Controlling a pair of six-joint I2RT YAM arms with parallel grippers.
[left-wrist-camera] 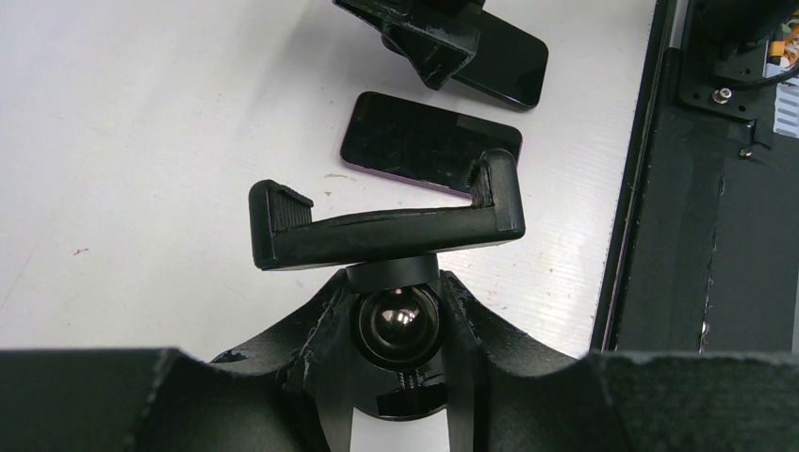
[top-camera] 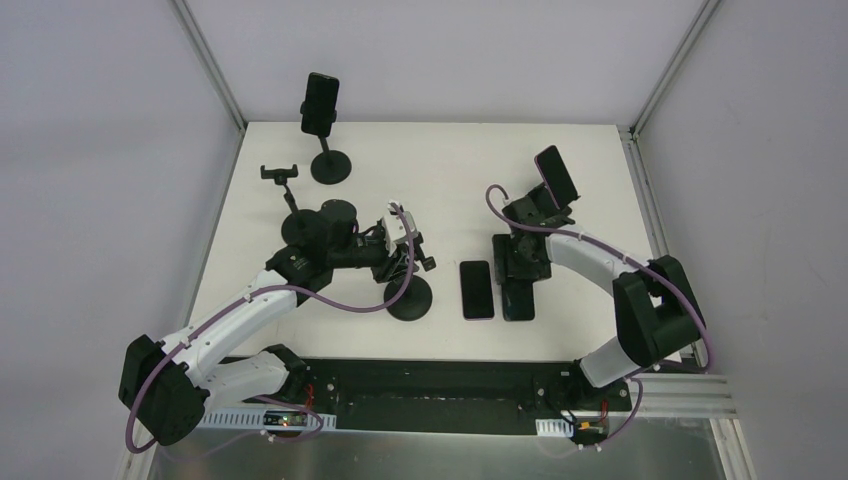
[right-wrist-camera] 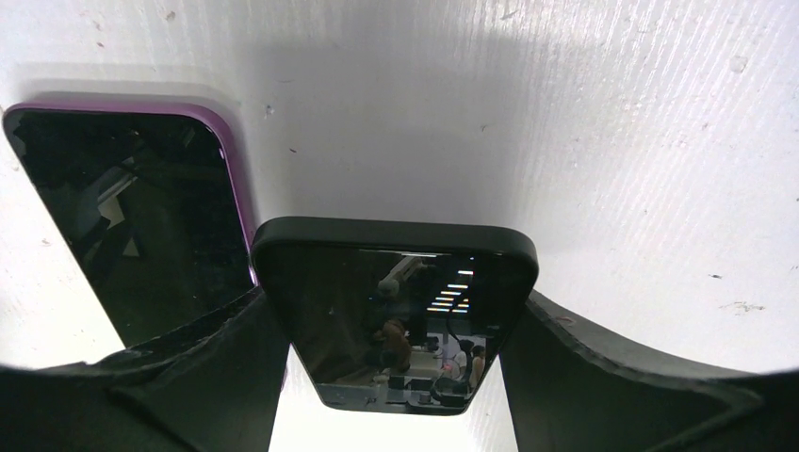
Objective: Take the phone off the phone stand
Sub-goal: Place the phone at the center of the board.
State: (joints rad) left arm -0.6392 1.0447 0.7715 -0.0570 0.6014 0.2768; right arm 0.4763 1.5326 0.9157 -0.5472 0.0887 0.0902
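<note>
One black phone (right-wrist-camera: pixel 396 311) is squeezed in the right gripper (right-wrist-camera: pixel 396 353), just beside the purple phone (right-wrist-camera: pixel 122 217) on the counter (right-wrist-camera: pixel 612 141). It should let go softly. The left gripper (left-wrist-camera: pixel 396 325) hugs the empty phone stand (left-wrist-camera: pixel 386 221).

White table (top-camera: pixel 450 170). Far-left corner: stand with a phone (top-camera: pixel 331 166), round base on the surface. Just nearer along the left edge: empty stand (top-camera: pixel 281 174), base partly hidden. Middle, toward the near edge: third stand (top-camera: pixel 410 298) on a round black base, clamp empty. Right of it, purple-edged phone (top-camera: pixel 477 289) lies flat, screen up, then black phone (top-camera: pixel 518 300) just beside it, held in the right gripper. Toward the right edge: tilted phone (top-camera: pixel 555 172), its support hidden.
</note>
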